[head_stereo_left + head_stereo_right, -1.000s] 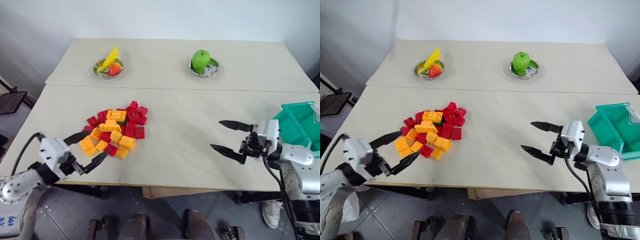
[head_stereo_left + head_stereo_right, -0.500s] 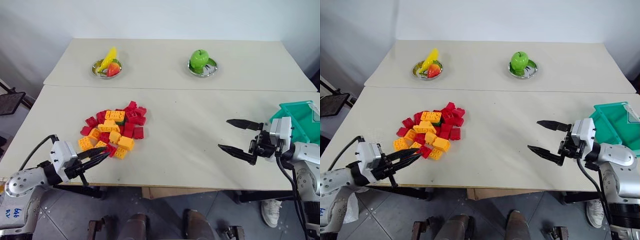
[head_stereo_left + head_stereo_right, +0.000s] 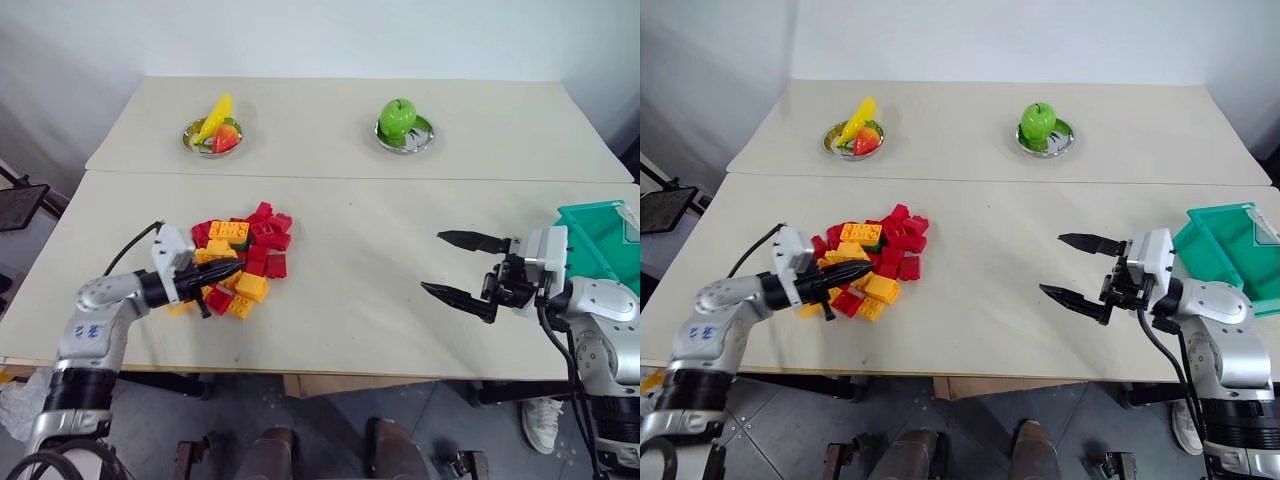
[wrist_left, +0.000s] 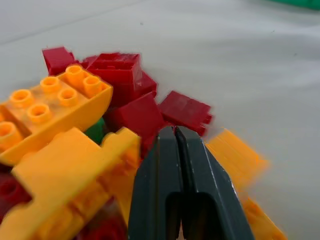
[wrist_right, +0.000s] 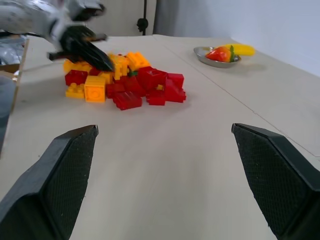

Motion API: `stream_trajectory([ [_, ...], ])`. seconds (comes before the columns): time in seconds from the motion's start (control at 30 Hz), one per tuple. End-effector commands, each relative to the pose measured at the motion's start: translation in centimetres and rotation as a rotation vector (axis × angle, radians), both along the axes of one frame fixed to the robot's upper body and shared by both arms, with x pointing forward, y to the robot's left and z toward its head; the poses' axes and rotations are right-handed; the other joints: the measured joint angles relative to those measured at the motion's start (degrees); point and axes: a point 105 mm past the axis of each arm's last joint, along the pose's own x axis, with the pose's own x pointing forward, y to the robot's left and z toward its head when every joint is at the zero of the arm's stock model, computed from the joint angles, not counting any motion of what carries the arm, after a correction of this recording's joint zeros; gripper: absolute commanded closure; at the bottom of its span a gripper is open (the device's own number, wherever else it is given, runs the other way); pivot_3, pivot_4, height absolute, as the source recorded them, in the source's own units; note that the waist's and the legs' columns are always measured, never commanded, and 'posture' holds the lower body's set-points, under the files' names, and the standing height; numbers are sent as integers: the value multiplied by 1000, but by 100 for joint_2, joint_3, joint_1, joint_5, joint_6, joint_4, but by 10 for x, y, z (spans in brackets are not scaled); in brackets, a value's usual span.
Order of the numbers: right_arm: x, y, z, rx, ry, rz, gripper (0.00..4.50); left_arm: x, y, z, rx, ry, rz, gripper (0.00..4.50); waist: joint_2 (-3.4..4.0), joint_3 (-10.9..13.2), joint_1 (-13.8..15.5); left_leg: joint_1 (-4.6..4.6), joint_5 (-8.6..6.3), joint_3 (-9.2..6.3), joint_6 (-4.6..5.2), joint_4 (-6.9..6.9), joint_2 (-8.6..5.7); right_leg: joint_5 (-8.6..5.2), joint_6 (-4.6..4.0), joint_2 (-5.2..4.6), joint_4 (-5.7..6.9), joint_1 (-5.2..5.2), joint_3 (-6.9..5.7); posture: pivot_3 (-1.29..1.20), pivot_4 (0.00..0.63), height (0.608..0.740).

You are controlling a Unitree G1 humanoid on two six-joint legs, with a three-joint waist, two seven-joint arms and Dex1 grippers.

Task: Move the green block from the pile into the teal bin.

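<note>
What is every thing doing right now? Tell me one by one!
Left gripper: shut, empty, tips poked into the pile.
Right gripper: wide open, empty, above bare table.
Green block: mostly buried under orange and red bricks.
Pile: loose heap on the table.
Teal bin: open; inside mostly hidden.
Apple: sitting in its metal dish.
Banana: lying in the other dish with a red fruit.

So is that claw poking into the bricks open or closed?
Closed. The left gripper has its two fingers pressed together, nothing between them, tips in the pile.
</note>
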Motion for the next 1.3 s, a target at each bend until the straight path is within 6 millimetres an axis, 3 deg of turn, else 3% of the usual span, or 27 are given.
stream_trajectory([
  [0.03,-2,8,13,15,-63,19,0,30,11,21,-54,-58,147,4453,-3,2,0,-1,0,4,0,3,0,0,0,1,2,1,-2,0,150,740],
  [0.17,-3,10,10,22,-58,14,0,54,26,37,-131,-96,289,4453,-5,3,-15,-2,0,11,0,1,1,0,0,1,1,-2,-5,0,150,740],
  [0.37,-3,11,10,35,-61,-1,0,64,42,29,-60,-90,387,4453,-5,2,-5,3,0,16,0,8,1,0,1,1,7,1,-8,0,150,740],
  [0.53,-3,10,9,41,-63,-9,0,36,22,20,15,-56,119,4453,-4,1,-23,6,0,22,-1,10,3,0,1,1,14,0,-7,0,150,740],
  [0.7,-4,11,8,48,-61,-9,0,4,21,7,133,45,-41,4453,-4,1,-28,5,0,25,-1,7,7,0,1,1,13,-4,-4,0,150,740],
  [0.9,-2,13,6,55,-58,-3,0,-34,29,25,40,36,-88,4453,-6,2,-34,2,-2,-1,-1,3,11,0,0,2,11,-10,1,0,150,740],
  [1.0,-1,14,5,62,-55,3,0,-52,46,25,-4,10,-8,4453,-6,2,-38,3,-3,-15,-3,1,14,0,0,2,12,-13,3,0,150,740],
  [1.17,2,20,2,74,-45,33,0,-76,94,49,-157,-139,283,4453,-6,3,-15,3,-5,-16,-6,1,23,3,-6,5,4,-13,3,0,150,740],
  [1.3,6,23,1,78,-45,57,0,-107,131,52,-196,-181,507,3591,-6,2,-14,4,-8,-16,-8,0,23,5,-8,5,2,-11,4,0,150,740],
])
